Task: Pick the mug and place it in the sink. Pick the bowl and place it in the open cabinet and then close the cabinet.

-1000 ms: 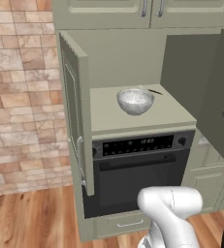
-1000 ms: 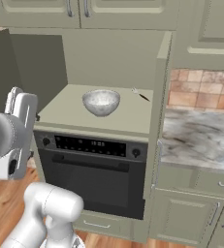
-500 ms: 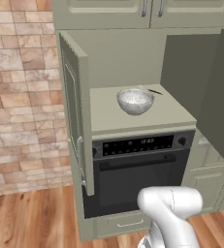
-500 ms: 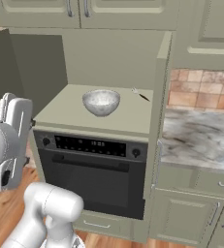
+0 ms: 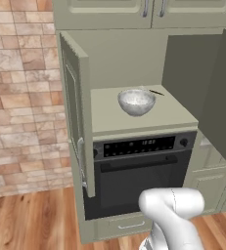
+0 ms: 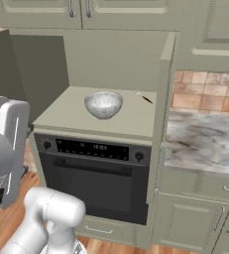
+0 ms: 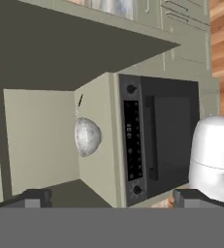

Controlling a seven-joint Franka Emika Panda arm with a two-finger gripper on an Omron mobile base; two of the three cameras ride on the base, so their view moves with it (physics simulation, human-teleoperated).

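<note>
The bowl (image 5: 136, 101) sits upright inside the open cabinet (image 5: 134, 53), on the shelf (image 5: 109, 114) that forms the cabinet's floor, directly above the oven (image 5: 141, 171). The bowl holds nothing that can be made out; its marbled grey-white inside looks bare.

The pincer (image 7: 108, 197) is apart from the bowl, its two dark fingertips (image 7: 33, 198) spread wide with nothing between them. In the hand view, rolled on its side, the pincer looks toward the bowl (image 7: 88, 136) from the oven's front, and the bowl lies well beyond the tips. In the right base view the white hand stands left of the oven (image 6: 98, 173), outside the cabinet.

Relative to the bowl: a small dark thin object (image 5: 156, 92) lies on the shelf just behind and to the right of it, apart from the bowl; what it is cannot be told. In the right base view the same object (image 6: 146, 99) lies right of the bowl (image 6: 103, 104).

Both tall cabinet doors stand open, the left door (image 5: 78, 122) to the left of the bowl and the right door (image 5: 222, 97) to its right. Shorter upper doors (image 5: 148, 12) hang above the bowl. A marbled worktop (image 6: 202, 141) runs to the right of the bowl, beyond the right door (image 6: 164, 99). A brick wall (image 5: 21, 97) stands left of the left door.
</note>
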